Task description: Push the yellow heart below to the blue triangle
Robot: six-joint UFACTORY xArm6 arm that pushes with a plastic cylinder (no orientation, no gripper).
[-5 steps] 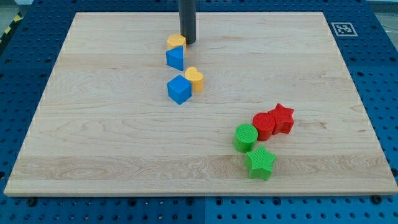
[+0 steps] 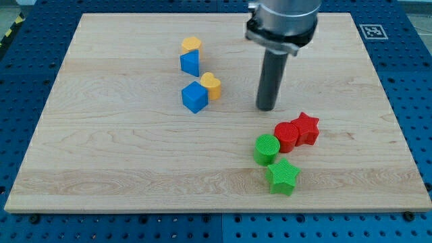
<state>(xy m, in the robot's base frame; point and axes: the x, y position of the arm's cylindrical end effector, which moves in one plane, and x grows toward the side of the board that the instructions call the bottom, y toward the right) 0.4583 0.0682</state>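
The yellow heart (image 2: 211, 86) lies on the wooden board, touching the right side of a blue cube (image 2: 194, 96). The blue triangle (image 2: 190, 63) sits above them toward the view's top, with a yellow block (image 2: 191, 45) touching its upper edge. My tip (image 2: 266, 108) rests on the board to the right of the yellow heart, well apart from it, and above the red blocks.
A red cylinder (image 2: 286, 136) and a red star (image 2: 306, 127) touch each other at the lower right. A green cylinder (image 2: 266, 148) and a green star (image 2: 283, 177) lie just below them. The board's edge (image 2: 216, 213) borders blue perforated table.
My tip has moved from beside the yellow block at the top down and to the right, to a spot right of the yellow heart. No block has moved.
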